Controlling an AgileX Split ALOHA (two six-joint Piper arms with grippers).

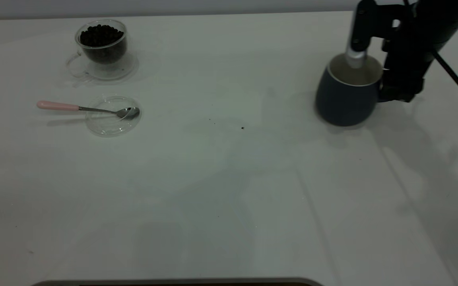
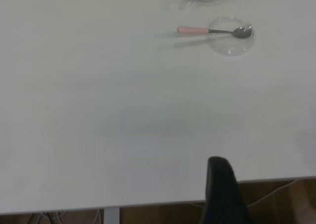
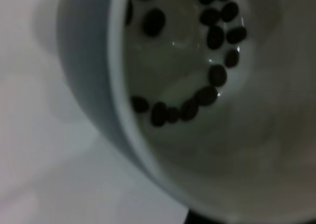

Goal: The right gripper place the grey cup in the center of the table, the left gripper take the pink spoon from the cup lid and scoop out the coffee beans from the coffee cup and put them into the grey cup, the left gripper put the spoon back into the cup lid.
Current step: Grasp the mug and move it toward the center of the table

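Note:
The grey cup [image 1: 346, 99] stands at the table's [image 1: 229, 190] back right. My right gripper [image 1: 372, 71] is shut on its wall, one finger inside the rim and the other outside. In the right wrist view the grey cup [image 3: 89, 61] holds several coffee beans [image 3: 212, 36] on its pale bottom. The coffee cup [image 1: 102, 45], heaped with coffee beans [image 1: 101, 35], sits on its saucer at the back left. In front of it the pink spoon [image 1: 82, 107] rests with its bowl in the cup lid [image 1: 111, 121]. My left gripper [image 2: 222, 184] hangs over the table's edge, far from the spoon [image 2: 212, 31] and lid [image 2: 229, 41].
A few dark specks [image 1: 242, 128] lie near the table's middle. A black cable [image 1: 457, 81] runs off the right arm. Below the table edge in the left wrist view are brown floor and cables [image 2: 276, 199]. A dark rim [image 1: 173, 283] lines the front edge.

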